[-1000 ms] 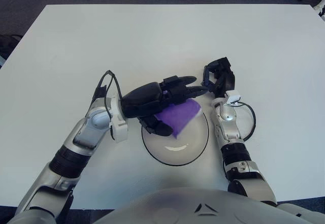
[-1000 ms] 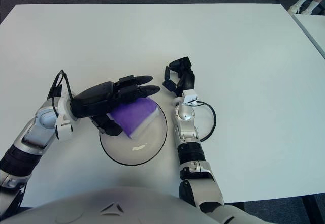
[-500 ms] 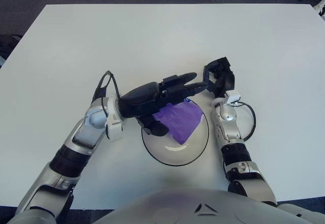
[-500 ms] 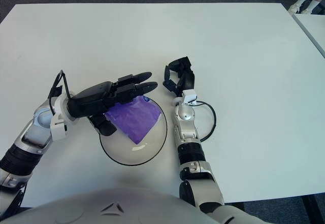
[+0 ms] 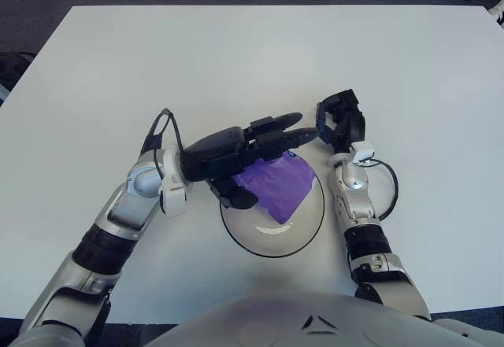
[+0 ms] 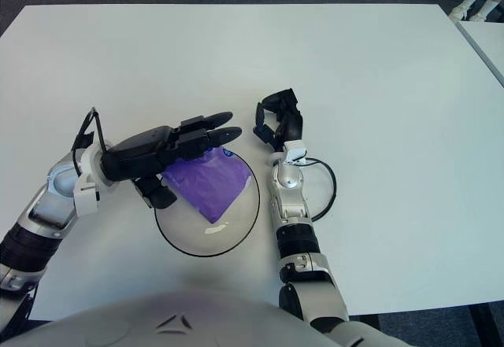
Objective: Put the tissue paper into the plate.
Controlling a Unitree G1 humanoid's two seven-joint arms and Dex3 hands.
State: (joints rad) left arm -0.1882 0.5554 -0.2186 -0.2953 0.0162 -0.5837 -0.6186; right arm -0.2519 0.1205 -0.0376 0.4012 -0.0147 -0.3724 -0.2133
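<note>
- You are looking at the plate (image 5: 272, 241) sitting low in the centre of the frame, its near half bare and its dark rim showing clearly against the white table (image 5: 252, 56).
- You are seeing the purple tissue paper (image 5: 277, 186) lying in the upper half of the plate, one corner pointing down toward the plate's middle and its upper edge reaching close to the far rim (whether any of it is overhanging that rim I cannot tell, since the fingers are covering that part).
- Your left hand (image 5: 236, 158) is hovering over the plate's upper-left edge, its fingers stretched out straight toward the right above the tissue and its thumb hanging low at the left rim; it looks to be gripping nothing, the tissue lying loose beneath it.
- You are near the end, in my judgement: the tissue is sitting in the plate, and what remains is lifting the left hand clear without dragging the paper along.
- Your right hand (image 5: 340, 117) is showing just right of the plate's upper edge, fingers curled and holding nothing, idle.
- You are getting no readable writing anywhere; only a tiny dark mark is showing at the tissue's upper corner, too small to make out.
</note>
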